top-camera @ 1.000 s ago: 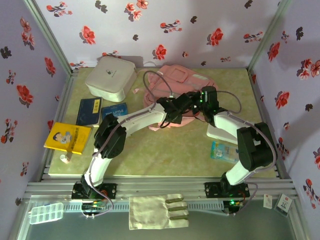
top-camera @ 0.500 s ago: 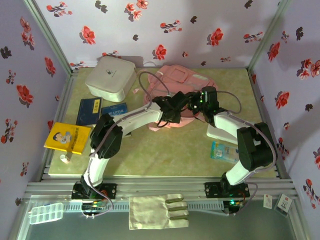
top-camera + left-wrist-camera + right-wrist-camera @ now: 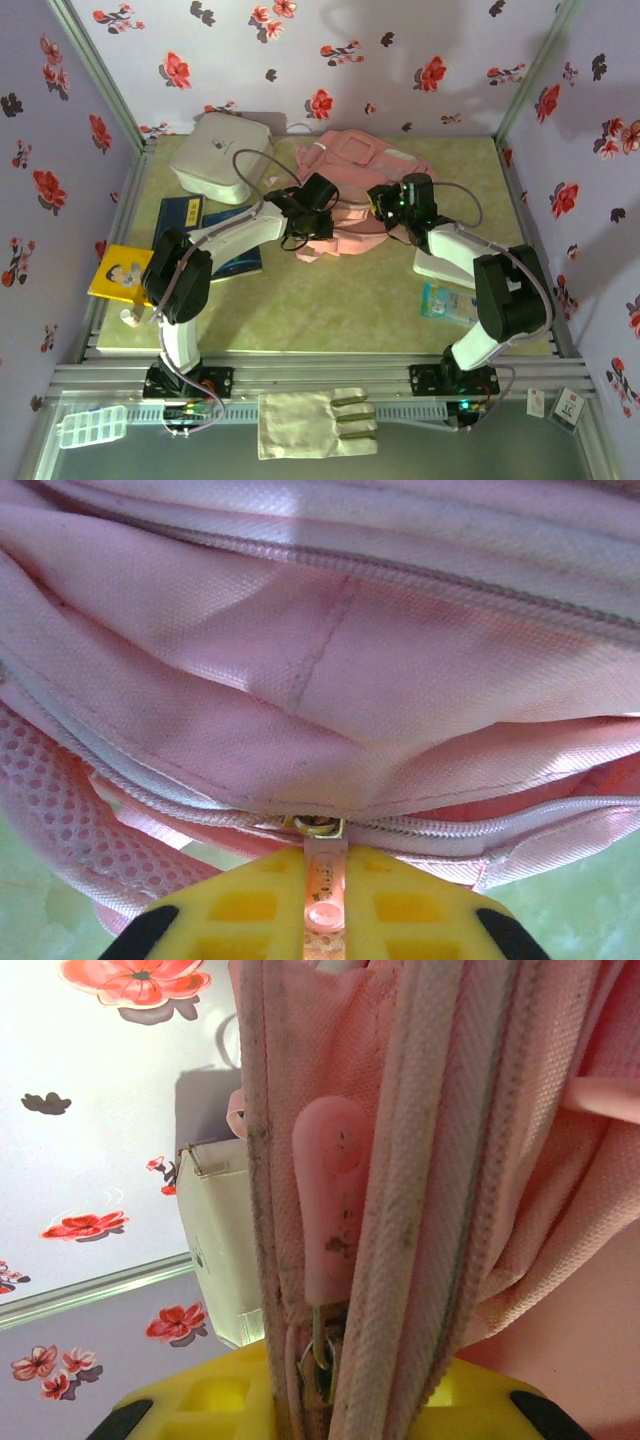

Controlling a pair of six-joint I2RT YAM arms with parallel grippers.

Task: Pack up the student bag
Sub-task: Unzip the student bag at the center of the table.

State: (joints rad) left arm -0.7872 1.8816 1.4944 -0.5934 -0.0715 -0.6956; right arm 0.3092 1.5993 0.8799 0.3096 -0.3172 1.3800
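At the near edge of the student bag (image 3: 352,160), the left claw (image 3: 325,875) pinches a pink zip pull (image 3: 324,905). Further right along that edge, the right claw (image 3: 320,1375) is clamped on the bag's zipped seam. The bag lies just beyond both on the surface (image 3: 330,290). Its zip track runs sideways between them, so the left arm likely leads the next move.
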